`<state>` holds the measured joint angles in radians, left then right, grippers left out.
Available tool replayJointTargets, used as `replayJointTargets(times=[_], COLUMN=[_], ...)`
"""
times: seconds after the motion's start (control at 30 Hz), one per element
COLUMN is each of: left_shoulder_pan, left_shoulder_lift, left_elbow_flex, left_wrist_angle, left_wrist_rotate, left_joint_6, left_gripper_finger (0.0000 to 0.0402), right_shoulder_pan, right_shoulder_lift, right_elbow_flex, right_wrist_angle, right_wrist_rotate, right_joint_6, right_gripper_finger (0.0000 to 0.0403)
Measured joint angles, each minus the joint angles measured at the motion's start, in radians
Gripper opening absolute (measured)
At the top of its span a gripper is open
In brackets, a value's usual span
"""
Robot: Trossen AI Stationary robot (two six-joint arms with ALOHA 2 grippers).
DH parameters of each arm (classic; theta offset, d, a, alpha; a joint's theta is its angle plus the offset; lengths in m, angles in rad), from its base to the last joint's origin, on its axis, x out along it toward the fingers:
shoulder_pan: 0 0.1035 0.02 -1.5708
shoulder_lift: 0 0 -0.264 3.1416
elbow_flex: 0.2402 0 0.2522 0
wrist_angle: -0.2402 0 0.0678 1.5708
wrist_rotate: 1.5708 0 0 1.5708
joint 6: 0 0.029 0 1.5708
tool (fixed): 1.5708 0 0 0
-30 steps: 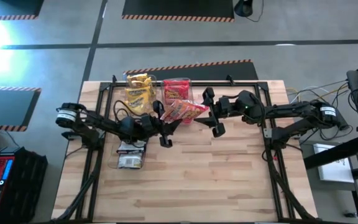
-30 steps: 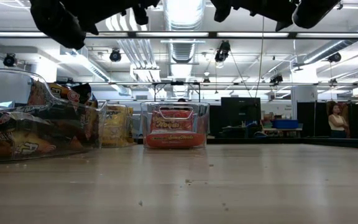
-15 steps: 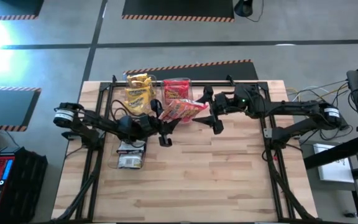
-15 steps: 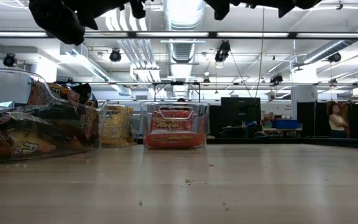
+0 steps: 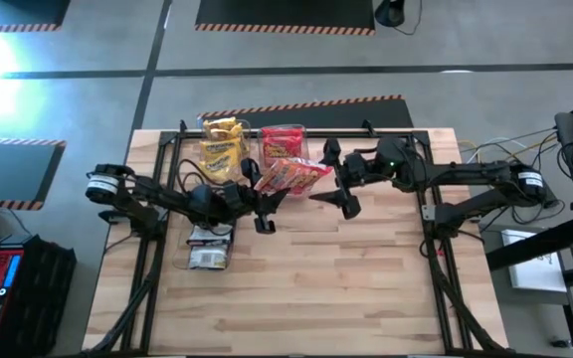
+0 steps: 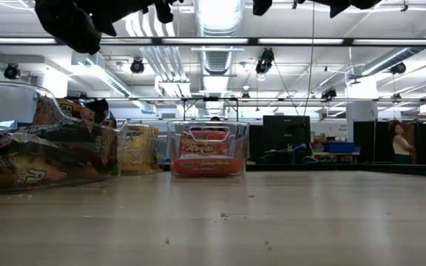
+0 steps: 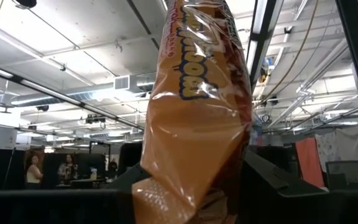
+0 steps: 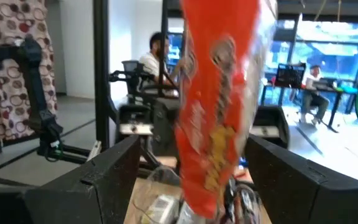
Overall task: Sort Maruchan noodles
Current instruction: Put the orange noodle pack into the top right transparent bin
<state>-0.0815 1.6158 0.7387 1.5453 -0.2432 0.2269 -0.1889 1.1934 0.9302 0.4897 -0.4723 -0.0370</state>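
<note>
A red-orange Maruchan noodle packet (image 5: 291, 176) hangs in the air over the table's far middle, and my left gripper (image 5: 270, 193) is shut on it. My right gripper (image 5: 339, 181) faces it from the right, open. In the right wrist view its fingers (image 8: 107, 177) stand wide on either side of the packet (image 8: 219, 106) without touching it. Three clear bins stand on the table: one with yellow packets (image 5: 222, 149), one with red packets (image 5: 284, 142), and one with dark packets (image 5: 210, 249) nearer on the left. My left gripper pinches the packet's left end (image 7: 188, 193) between its two fingers, coming from the table's left and slanting upward. The packet is lifted clear of the table and sticks out past the fingers toward my right gripper, its printed face showing.
A black frame (image 5: 172, 149) runs round the table's far part and sides. In the low view the bins (image 6: 209, 151) line the far left, and bare wood (image 6: 287, 214) lies in front. People sit in the room beyond (image 6: 400, 144).
My right gripper has opened wider beside the packet's free end. The packet has stayed in my left gripper, clear of the table.
</note>
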Motion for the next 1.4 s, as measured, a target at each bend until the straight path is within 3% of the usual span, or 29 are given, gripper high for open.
replayJointTargets(times=[0.23,0.6,1.2,1.4], left_shoulder_pan=[0.000,0.000,0.000,-0.001], left_shoulder_lift=[0.021,0.115,0.116,0.116], left_elbow_flex=[0.004,0.118,0.117,0.117], left_wrist_angle=[-0.004,-0.005,-0.020,-0.056], left_wrist_rotate=[0.000,0.000,0.006,-0.065], left_joint_6=[-0.039,-0.004,-0.060,-0.081], left_gripper_finger=[0.0119,0.0119,0.0141,0.0153], right_shoulder_pan=[0.015,0.014,0.014,0.012], right_shoulder_lift=[0.000,0.000,0.000,0.001], right_elbow_flex=[0.000,0.000,-0.001,-0.002], right_wrist_angle=[0.079,0.090,0.083,0.076], right_wrist_rotate=[0.000,0.002,0.004,0.009], right_joint_6=[0.023,0.038,0.017,0.010], right_gripper_finger=[0.0275,0.0253,0.0122,0.0113])
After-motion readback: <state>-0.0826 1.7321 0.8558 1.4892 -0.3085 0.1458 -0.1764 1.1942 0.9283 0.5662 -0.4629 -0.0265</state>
